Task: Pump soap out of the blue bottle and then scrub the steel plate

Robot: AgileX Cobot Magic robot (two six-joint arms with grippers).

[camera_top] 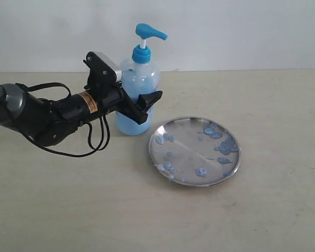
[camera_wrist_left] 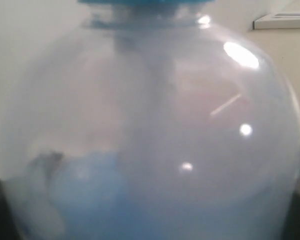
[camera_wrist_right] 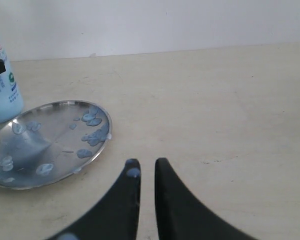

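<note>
The blue bottle (camera_top: pixel 138 100) stands upright at the back of the table, its blue pump head (camera_top: pixel 147 32) raised. My left gripper (camera_top: pixel 143 105) is closed round the bottle's body, one black finger (camera_top: pixel 148 100) across its front and the other hidden behind it. In the left wrist view the bottle (camera_wrist_left: pixel 150 130) fills the picture, with pale blue soap (camera_wrist_left: pixel 95 195) low inside. The steel plate (camera_top: pixel 186 142) lies to the bottle's right, dotted with soap blobs (camera_top: pixel 220 144). My right gripper (camera_wrist_right: pixel 147 167) hangs over bare table beside the plate (camera_wrist_right: pixel 45 145), nearly closed and empty, with a soap drop on one finger (camera_wrist_right: pixel 133 172).
The table is a plain beige surface with a white wall behind it. The left arm's black cable (camera_top: pixel 97 142) loops down onto the table left of the bottle. The right arm is outside the exterior view.
</note>
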